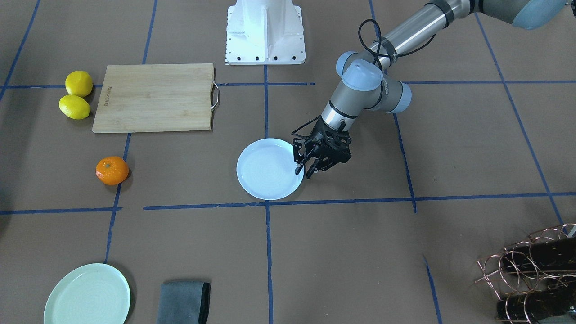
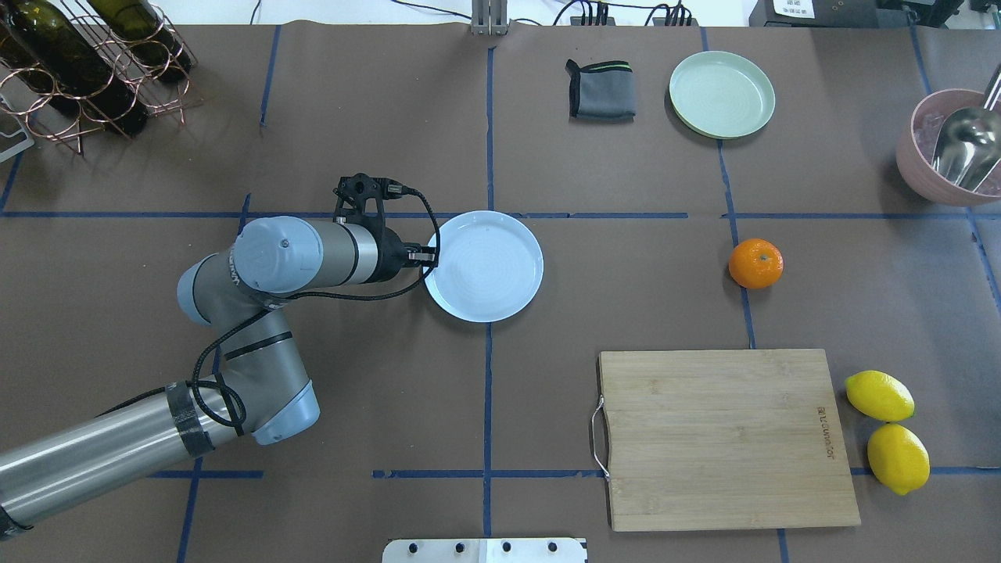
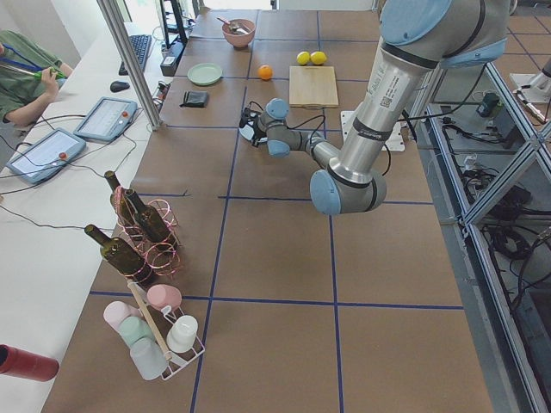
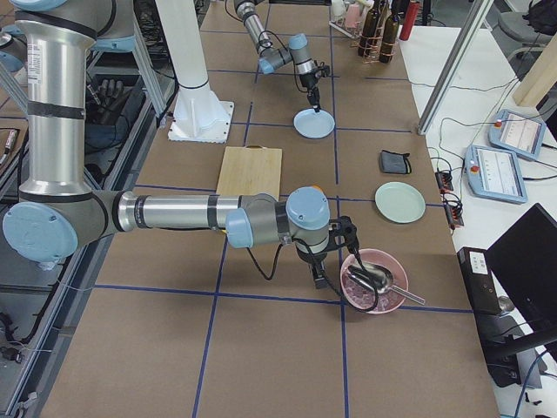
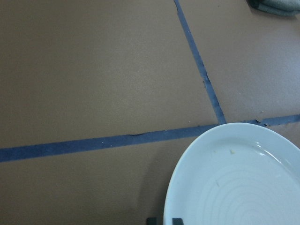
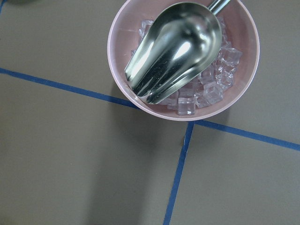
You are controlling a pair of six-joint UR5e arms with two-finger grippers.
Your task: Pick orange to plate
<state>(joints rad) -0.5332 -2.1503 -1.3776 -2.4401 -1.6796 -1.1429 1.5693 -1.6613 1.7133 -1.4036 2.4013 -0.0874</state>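
The orange (image 1: 112, 170) (image 2: 755, 263) lies alone on the brown table by a blue tape line, far from both grippers. The pale bluish-white plate (image 1: 265, 173) (image 2: 489, 270) sits near the table's middle with nothing on it. My left gripper (image 1: 303, 171) (image 2: 428, 254) is at the plate's edge, fingers narrowly together on either side of the rim; the left wrist view shows the plate's (image 5: 243, 187) rim between the two fingertips. My right gripper (image 4: 320, 280) hovers next to the pink bowl; I cannot tell whether it is open or shut.
A wooden cutting board (image 2: 723, 438) lies near two lemons (image 2: 879, 396). A mint-green plate (image 2: 721, 94) and a grey cloth (image 2: 600, 90) are at the far side. The pink bowl (image 6: 117, 61) holds ice and a metal scoop (image 6: 176, 51). A bottle rack (image 2: 78, 70) stands far left.
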